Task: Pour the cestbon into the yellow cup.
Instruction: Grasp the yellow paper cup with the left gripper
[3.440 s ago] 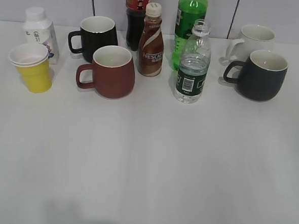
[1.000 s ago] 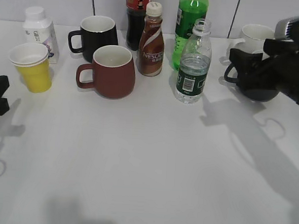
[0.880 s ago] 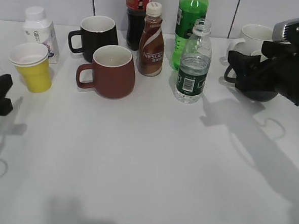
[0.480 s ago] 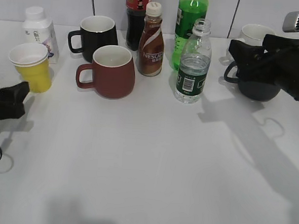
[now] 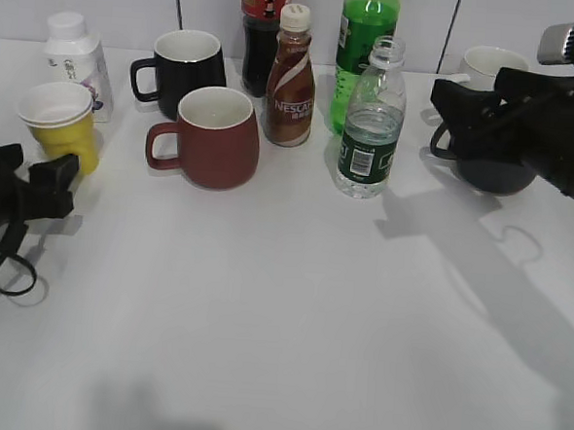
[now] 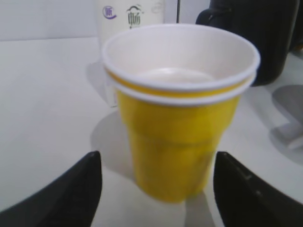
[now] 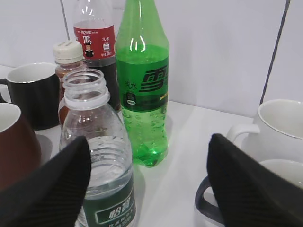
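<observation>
— How many do we count on the table (image 5: 280,322)?
— Four mugs, five bottles, one yellow cup (image 5: 66,128) at the left.
— The cestbon (image 5: 372,118)?
— Upright at centre, open neck upward.
— And our fingers?
— Our left gripper (image 6: 156,189) is spread wide beside the cup, not touching. Our right gripper (image 7: 147,184) is wide too, short of the cestbon, empty.

Both arms are black: the right hand (image 5: 462,101) carries a grey block, the left hand (image 5: 37,186) a looping black cable.
</observation>
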Action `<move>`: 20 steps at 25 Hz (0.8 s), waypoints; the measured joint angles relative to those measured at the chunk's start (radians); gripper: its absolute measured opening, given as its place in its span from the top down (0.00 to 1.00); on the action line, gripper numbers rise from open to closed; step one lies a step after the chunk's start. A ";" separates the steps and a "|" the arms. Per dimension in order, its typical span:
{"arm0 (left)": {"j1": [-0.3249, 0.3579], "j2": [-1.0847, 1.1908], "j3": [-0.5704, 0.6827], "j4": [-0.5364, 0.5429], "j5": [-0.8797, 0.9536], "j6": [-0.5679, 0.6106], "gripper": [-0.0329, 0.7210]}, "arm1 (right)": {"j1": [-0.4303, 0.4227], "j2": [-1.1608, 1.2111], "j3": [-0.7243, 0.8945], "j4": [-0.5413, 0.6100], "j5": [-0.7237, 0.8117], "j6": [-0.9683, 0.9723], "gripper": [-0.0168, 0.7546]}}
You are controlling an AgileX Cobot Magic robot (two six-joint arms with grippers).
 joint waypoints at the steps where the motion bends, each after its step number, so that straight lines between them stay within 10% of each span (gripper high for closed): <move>1: 0.000 0.011 -0.014 0.003 0.000 0.001 0.21 | 0.000 0.000 0.000 -0.001 0.000 0.000 0.24; 20: 0.000 0.145 -0.235 0.042 0.000 0.005 0.20 | 0.000 0.000 0.000 -0.002 0.000 0.002 0.24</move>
